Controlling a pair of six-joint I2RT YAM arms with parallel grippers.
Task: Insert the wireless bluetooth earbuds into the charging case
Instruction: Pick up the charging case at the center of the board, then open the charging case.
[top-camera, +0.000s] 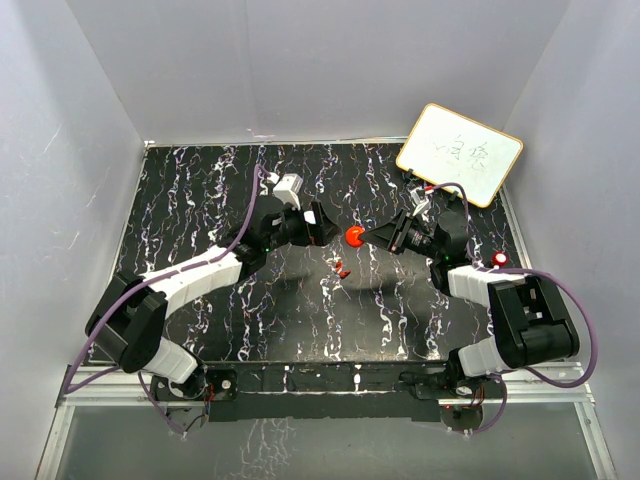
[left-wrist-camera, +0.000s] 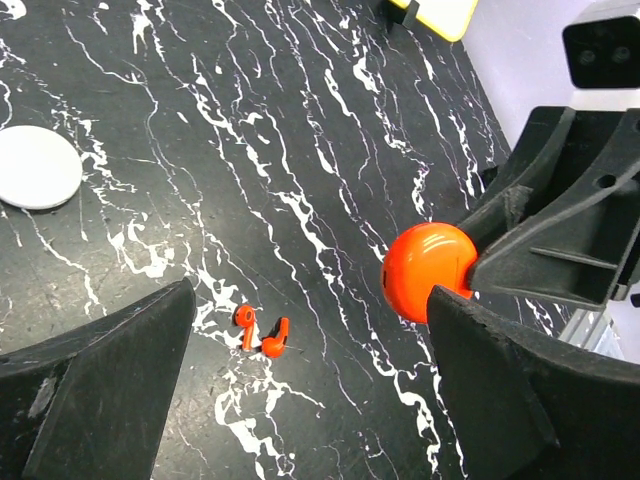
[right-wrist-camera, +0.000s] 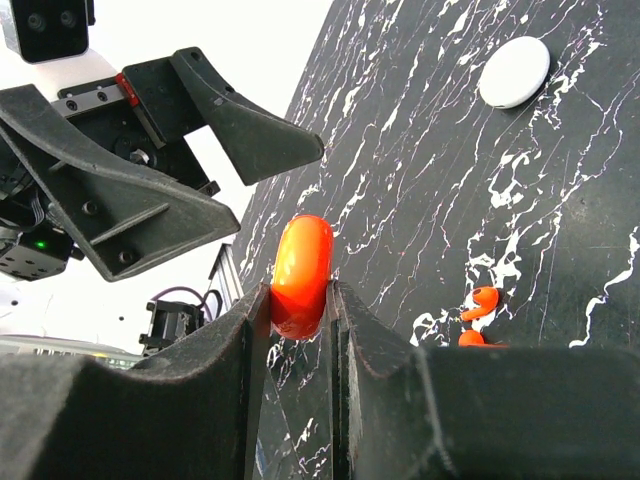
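Observation:
The round red charging case (top-camera: 352, 236) hangs above the table, pinched on edge between the fingers of my right gripper (right-wrist-camera: 300, 300), which is shut on it. It shows as an orange-red puck (right-wrist-camera: 302, 262) in the right wrist view and again (left-wrist-camera: 425, 270) in the left wrist view. Two tiny red earbuds (top-camera: 343, 268) lie side by side on the black marbled table, one (left-wrist-camera: 243, 322) next to the other (left-wrist-camera: 275, 340), below and just left of the case. My left gripper (left-wrist-camera: 310, 370) stands wide open above them, holding nothing, facing the right gripper (top-camera: 368, 237).
A white round disc (left-wrist-camera: 35, 165) lies on the table beyond the earbuds, also visible (right-wrist-camera: 514, 72) from the right wrist. A yellow-framed whiteboard (top-camera: 459, 153) leans at the back right corner. Grey walls enclose the table on three sides.

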